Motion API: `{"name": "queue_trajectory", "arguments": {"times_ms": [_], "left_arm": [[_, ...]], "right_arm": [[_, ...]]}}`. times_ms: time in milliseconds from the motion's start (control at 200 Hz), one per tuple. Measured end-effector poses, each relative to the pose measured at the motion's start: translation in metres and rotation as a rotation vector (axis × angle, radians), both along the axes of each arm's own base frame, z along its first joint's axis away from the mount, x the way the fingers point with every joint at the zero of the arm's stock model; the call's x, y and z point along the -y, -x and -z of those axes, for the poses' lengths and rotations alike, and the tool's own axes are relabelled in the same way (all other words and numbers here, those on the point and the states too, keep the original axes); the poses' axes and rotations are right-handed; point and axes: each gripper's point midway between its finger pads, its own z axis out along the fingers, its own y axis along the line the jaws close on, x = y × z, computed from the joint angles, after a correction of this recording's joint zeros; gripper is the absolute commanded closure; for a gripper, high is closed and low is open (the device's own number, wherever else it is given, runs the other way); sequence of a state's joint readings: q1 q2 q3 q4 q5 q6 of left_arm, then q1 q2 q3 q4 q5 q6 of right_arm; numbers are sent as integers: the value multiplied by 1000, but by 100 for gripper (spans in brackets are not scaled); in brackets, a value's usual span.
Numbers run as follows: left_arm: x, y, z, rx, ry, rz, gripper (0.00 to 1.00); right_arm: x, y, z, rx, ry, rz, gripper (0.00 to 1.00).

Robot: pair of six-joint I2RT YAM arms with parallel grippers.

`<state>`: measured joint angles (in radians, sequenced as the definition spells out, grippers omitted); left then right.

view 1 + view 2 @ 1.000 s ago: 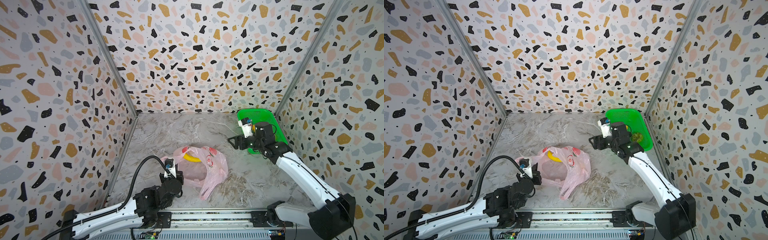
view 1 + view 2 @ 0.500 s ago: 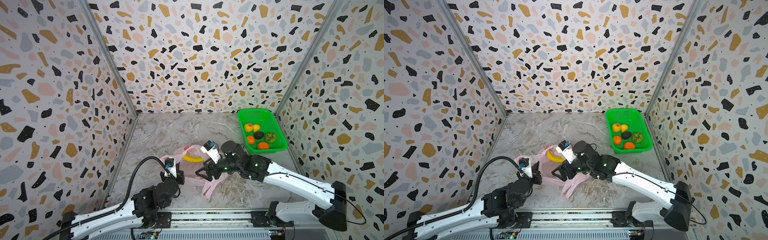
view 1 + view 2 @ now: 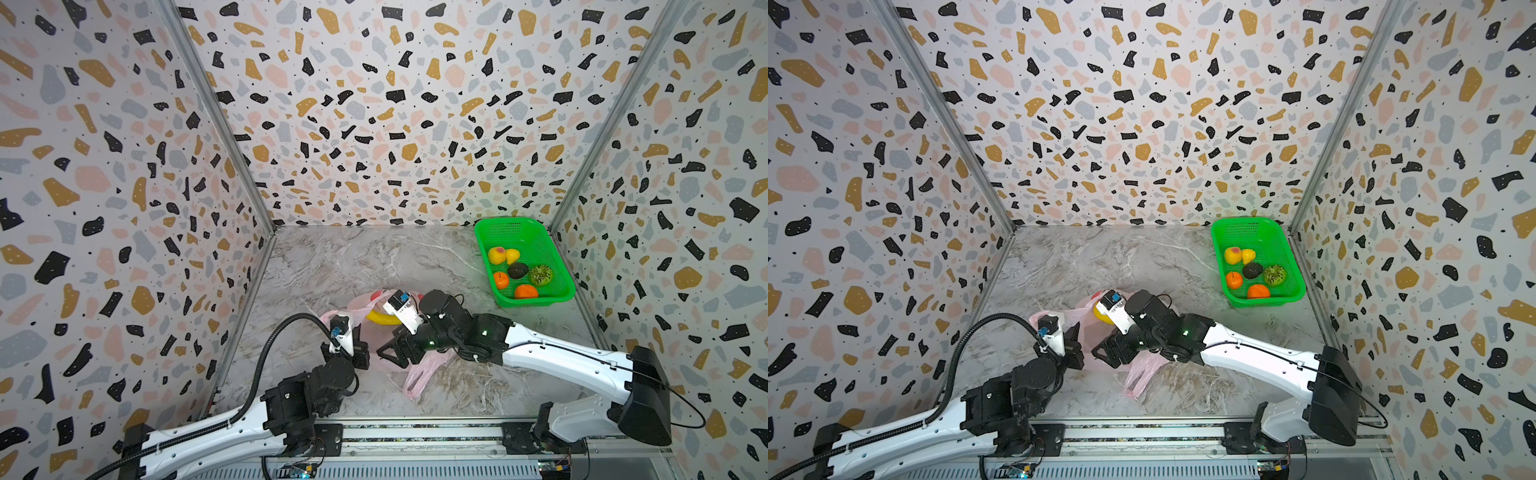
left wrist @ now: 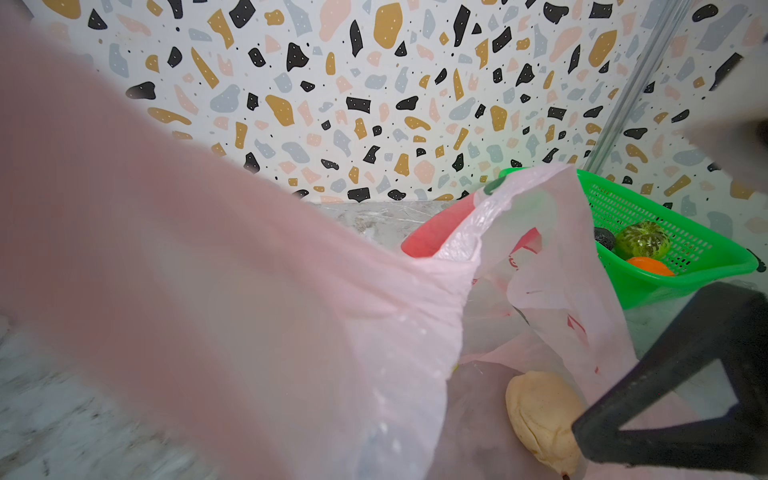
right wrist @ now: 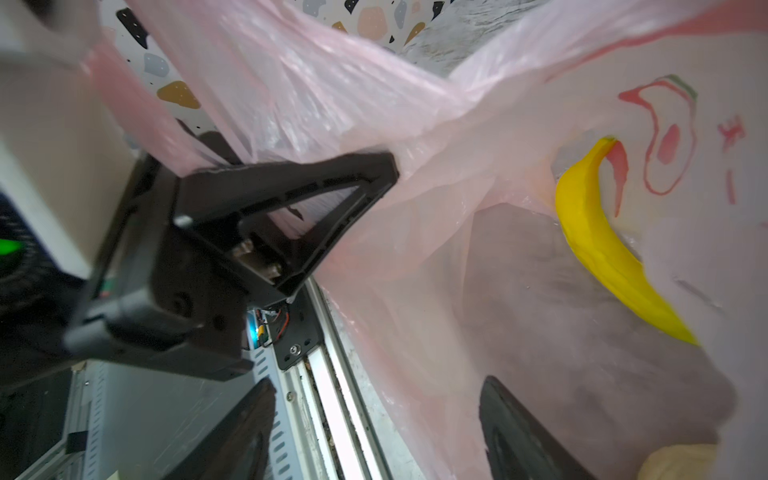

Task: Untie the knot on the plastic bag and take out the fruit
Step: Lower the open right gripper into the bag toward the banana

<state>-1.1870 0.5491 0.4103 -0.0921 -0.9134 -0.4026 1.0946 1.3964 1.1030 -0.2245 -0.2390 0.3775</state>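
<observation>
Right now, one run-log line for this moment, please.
left fingers: shut on bag | right fingers: open at bag mouth | banana: in bag

Thin translucent pale-pink plastic bag (image 3: 417,372) w/ red prints, mouth open, worktop front-centre; yellow toy banana (image 5: 602,245) + cream ball (image 4: 540,411) inside.

One plastic bag (image 3: 417,372), one basket (image 3: 515,228), eight fruit (image 3: 517,270): six basketed, two bagged.
</observation>
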Motion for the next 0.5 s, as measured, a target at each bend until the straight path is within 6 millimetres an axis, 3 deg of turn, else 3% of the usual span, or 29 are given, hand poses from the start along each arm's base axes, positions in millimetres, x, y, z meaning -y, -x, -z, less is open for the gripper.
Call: {"name": "queue_trajectory", "arguments": {"times_ms": [210,501], "left_arm": [[-1,1,-3,5,14,6,100],[-3,3,-5,6,25,14,100]], "right_arm": [[19,-29,44,120,168,103,22],[51,-66,59,255,330,231,23]]}}
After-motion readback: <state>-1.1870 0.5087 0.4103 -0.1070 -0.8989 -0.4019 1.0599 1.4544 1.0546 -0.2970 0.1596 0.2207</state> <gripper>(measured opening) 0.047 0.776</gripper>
